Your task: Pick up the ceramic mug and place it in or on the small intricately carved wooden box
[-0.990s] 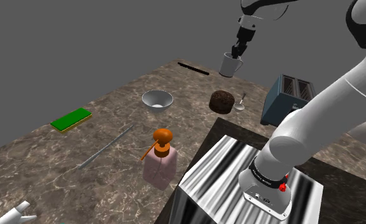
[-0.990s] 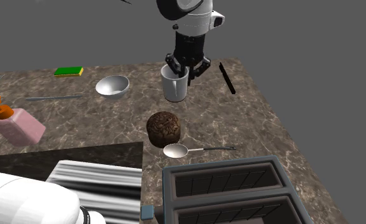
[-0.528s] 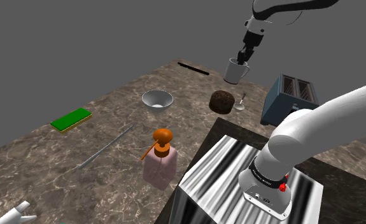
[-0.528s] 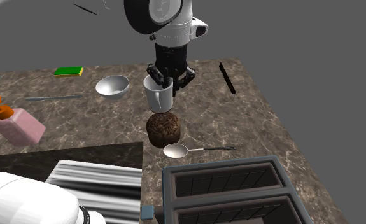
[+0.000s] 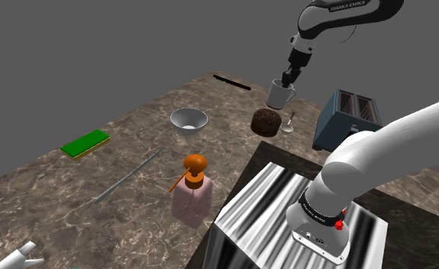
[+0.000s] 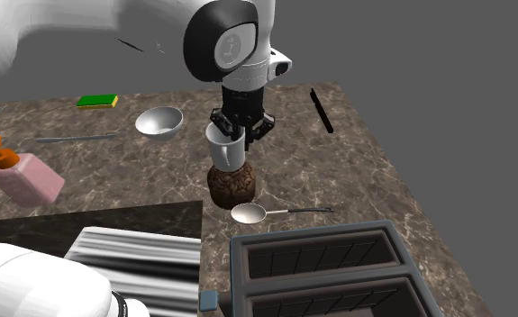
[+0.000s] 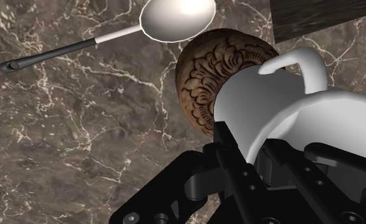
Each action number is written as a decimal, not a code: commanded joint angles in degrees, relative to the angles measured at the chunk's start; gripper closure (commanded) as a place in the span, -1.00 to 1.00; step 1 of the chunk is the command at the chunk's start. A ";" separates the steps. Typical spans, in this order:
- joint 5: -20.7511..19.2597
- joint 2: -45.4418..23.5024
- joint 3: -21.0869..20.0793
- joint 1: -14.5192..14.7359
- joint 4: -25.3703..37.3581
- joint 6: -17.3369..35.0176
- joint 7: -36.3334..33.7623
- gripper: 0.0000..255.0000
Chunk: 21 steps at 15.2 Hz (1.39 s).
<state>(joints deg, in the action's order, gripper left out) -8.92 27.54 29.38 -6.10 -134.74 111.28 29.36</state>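
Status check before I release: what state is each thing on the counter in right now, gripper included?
gripper: shut on the mug's rim.
mug: held mouth-up, empty, over the carved box; contact unclear.
carved box: resting on the counter, under the mug.
spoon: lying flat beside the box, hollow side up.
bowl: upright, empty.
toaster: both slots empty.
soap dispenser: standing.

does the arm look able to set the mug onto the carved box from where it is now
Probably yes. The tool holds the white mug by its rim, close above the round carved box, with nothing between them. The spoon lies beside the box and the toaster stands farther off.
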 commanded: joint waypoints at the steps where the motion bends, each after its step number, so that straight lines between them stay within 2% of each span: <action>1: -0.03 -0.39 0.29 0.02 -1.29 1.70 0.07 1.00; 6: -0.12 -1.67 1.27 0.05 -4.53 6.18 0.53 1.00; 14: -0.12 -1.67 1.27 0.05 -4.53 6.18 0.53 1.00; 15: -0.12 -1.67 1.27 0.05 -4.54 6.18 0.53 -1.00; 20: -0.12 -1.67 1.27 0.05 -4.54 6.18 0.53 -1.00; 21: -0.16 -0.97 0.89 -0.04 -3.11 4.10 0.40 -1.00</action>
<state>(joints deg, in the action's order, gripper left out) -9.08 26.26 30.40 -6.10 -138.65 116.48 29.76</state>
